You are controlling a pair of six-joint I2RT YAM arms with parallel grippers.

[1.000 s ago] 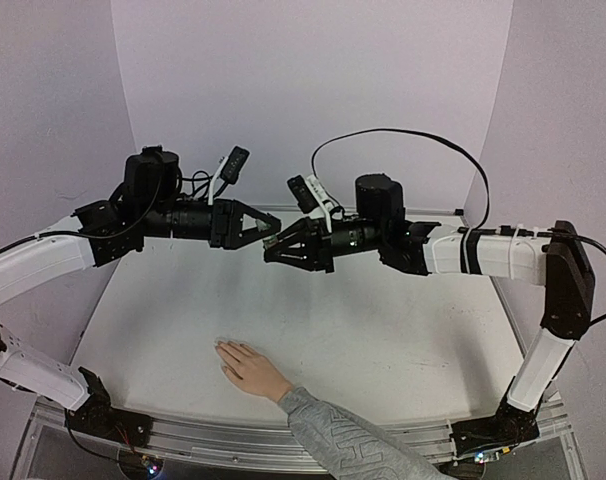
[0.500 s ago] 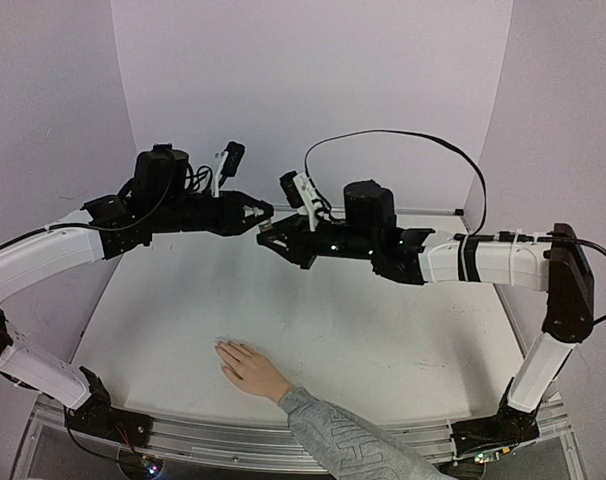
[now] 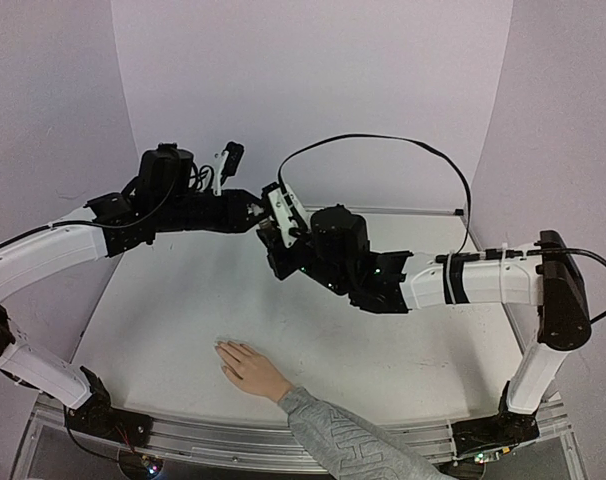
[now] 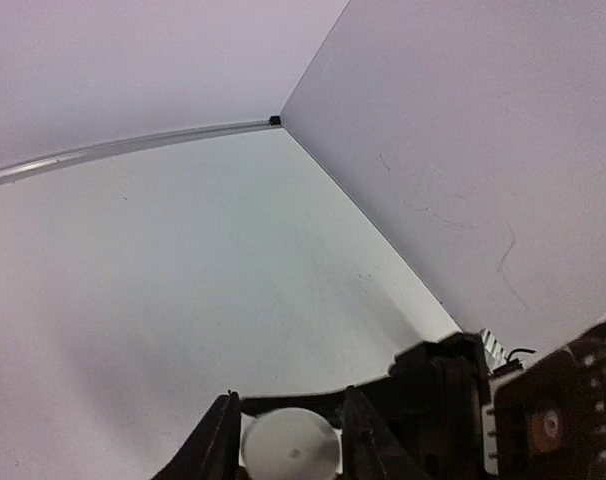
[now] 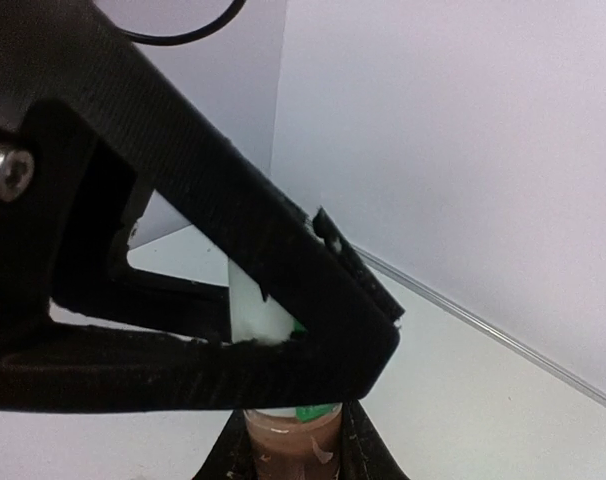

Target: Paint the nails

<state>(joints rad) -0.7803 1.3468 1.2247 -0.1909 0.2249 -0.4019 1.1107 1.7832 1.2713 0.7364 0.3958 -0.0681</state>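
Observation:
A light-skinned hand [image 3: 245, 368] with a grey patterned sleeve [image 3: 348, 445] lies flat near the table's front edge; its nails [image 3: 223, 348] are too small to make out. My two grippers meet high above the table's back. My left gripper [image 3: 255, 212] [image 4: 289, 402] is shut on the white cap [image 4: 290, 450] [image 5: 251, 300] of a small bottle. My right gripper [image 3: 272, 238] [image 5: 291, 432] is shut on the bottle's body [image 5: 288, 450], which holds brownish polish and has a green-and-white label. The bottle is hidden in the top view.
The white table [image 3: 403, 340] is enclosed by pale walls on the left, back and right, with a thin rail [image 4: 123, 148] along the back edge. A black cable [image 3: 383, 140] loops above my right arm.
Both grippers have stayed joined on the bottle in about the same place. My right arm has swung left and its wrist has rolled. The hand has not moved.

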